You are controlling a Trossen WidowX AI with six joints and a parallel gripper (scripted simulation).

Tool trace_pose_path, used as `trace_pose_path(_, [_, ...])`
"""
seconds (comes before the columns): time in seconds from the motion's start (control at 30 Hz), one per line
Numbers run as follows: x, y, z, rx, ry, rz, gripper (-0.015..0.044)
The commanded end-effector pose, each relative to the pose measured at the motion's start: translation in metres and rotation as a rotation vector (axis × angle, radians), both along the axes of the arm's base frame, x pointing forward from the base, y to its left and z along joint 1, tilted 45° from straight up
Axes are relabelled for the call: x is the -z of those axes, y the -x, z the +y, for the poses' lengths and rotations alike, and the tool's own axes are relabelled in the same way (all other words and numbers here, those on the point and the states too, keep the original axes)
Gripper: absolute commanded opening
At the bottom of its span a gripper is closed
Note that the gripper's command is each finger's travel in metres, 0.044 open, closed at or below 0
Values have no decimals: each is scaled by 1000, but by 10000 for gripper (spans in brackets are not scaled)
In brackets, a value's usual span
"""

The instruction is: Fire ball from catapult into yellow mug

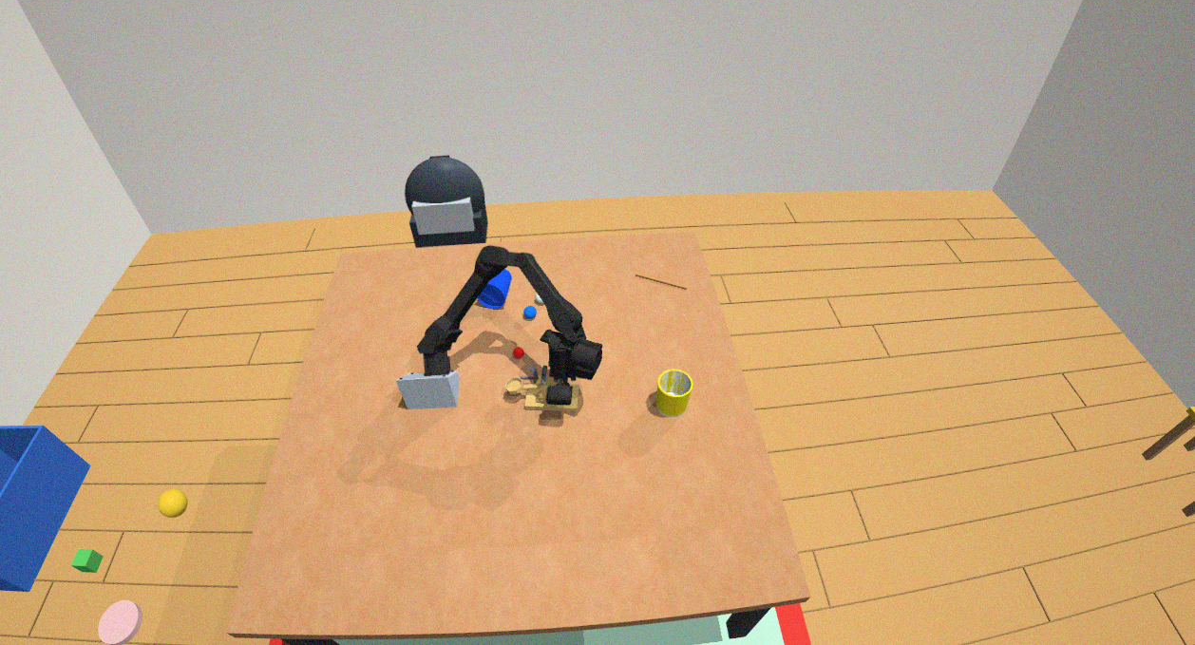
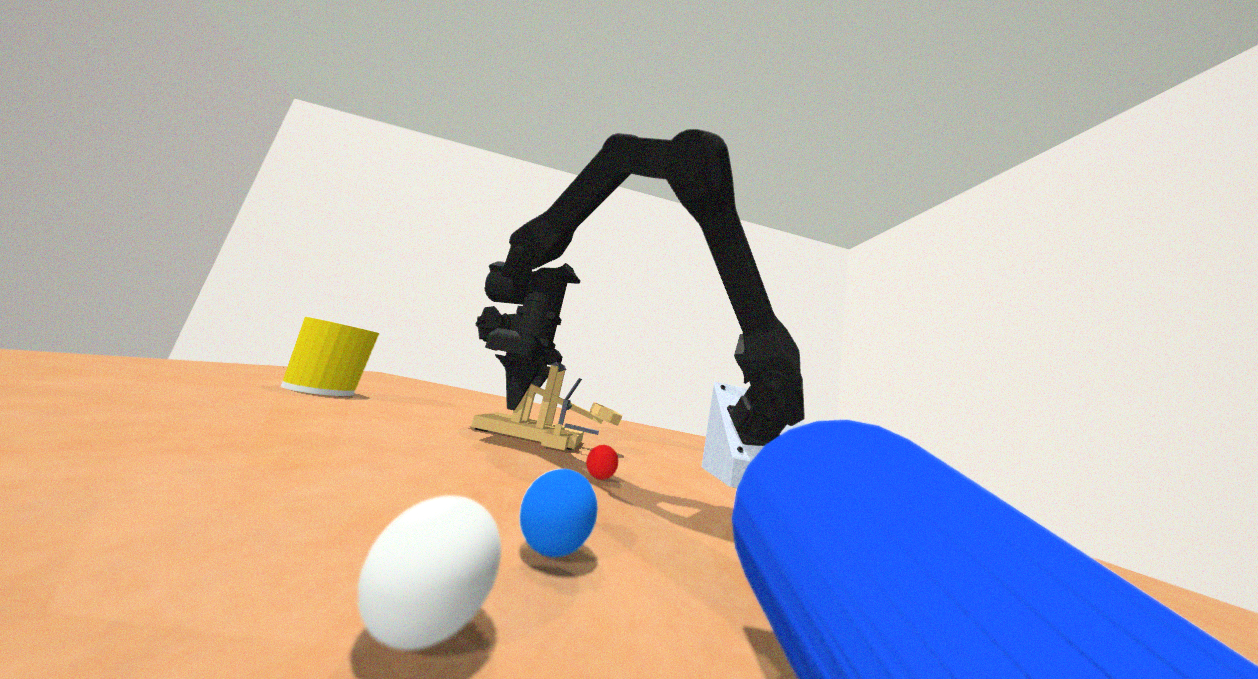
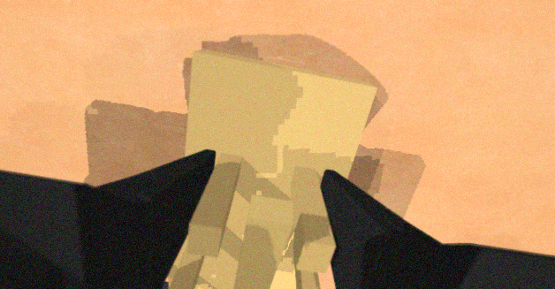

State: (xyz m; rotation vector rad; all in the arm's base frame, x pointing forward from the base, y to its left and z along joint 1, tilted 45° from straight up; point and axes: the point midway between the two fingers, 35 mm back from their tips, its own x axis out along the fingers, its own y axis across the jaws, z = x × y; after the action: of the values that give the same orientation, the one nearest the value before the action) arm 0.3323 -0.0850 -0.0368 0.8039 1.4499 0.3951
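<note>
- Catapult: wooden-looking, mid-table, between arm base and mug; probably light and stiff, its throwing arm delicate.
- Gripper: about half open, clamped on the catapult's uprights; you'd best hold there, away from the cup.
- Red ball: beside the catapult, likely to roll if you brush it.
- Yellow mug: upright, beyond the catapult's base.

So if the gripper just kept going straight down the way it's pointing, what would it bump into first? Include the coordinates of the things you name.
Probably the wooden catapult's own flat base [image 1: 539,403] [image 2: 506,427] [image 3: 265,104]. The gripper [image 1: 559,403] [image 2: 519,404] [image 3: 269,170] points down, shut on the catapult's upright frame. How much gap remains is hard to tell.
</note>
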Motion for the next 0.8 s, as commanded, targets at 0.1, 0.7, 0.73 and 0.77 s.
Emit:
trace_pose_path(0.1, [-1, 0, 0, -2, 1, -3, 262])
trace_pose_path(0.7, [-60, 10, -64, 16, -1, 4, 440])
trace_pose_path(0.73, [-60, 10, -64, 16, -1, 4, 440])
trace_pose_path(0.77, [-62, 12, -64, 15, -1, 4, 440])
